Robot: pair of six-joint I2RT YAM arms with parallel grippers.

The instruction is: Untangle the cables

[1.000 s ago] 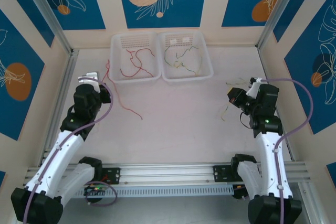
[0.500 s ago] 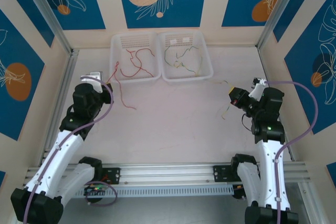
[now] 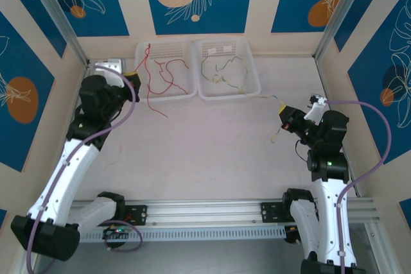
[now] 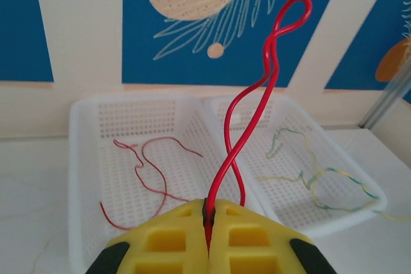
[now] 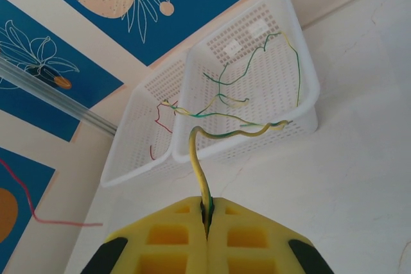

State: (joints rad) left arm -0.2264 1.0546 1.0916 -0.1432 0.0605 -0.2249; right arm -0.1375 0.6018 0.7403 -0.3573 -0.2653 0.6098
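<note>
1. left claw point(image 3: 133, 80) is clamped shut on a red cable point(image 4: 215, 187). in the left wrist view the yellow pads point(image 4: 167, 242) meet on it, and it rises from them in a twisted loop.
2. from overhead, i see the left claw at the left edge of the worktop point(image 3: 212, 145), just beside the left basket point(image 3: 166, 97). the red cable crosses that basket's left side, and its tail trails onto the worktop in front.
3. loose red cables point(image 4: 148, 165) lie on the floor of the left basket.
4. right claw point(image 5: 207, 213) is pinched shut on a yellow-green cable point(image 5: 196, 152). overhead, it sits at the right side of the worktop, apart from both baskets.
5. the yellow-green cable stretches from the right claw to the near right corner of the right basket point(image 3: 228, 96) and over its rim.
6. green and yellow cables point(image 3: 225, 72) lie inside the right basket; i cannot tell whether they are knotted with the held one.
</note>
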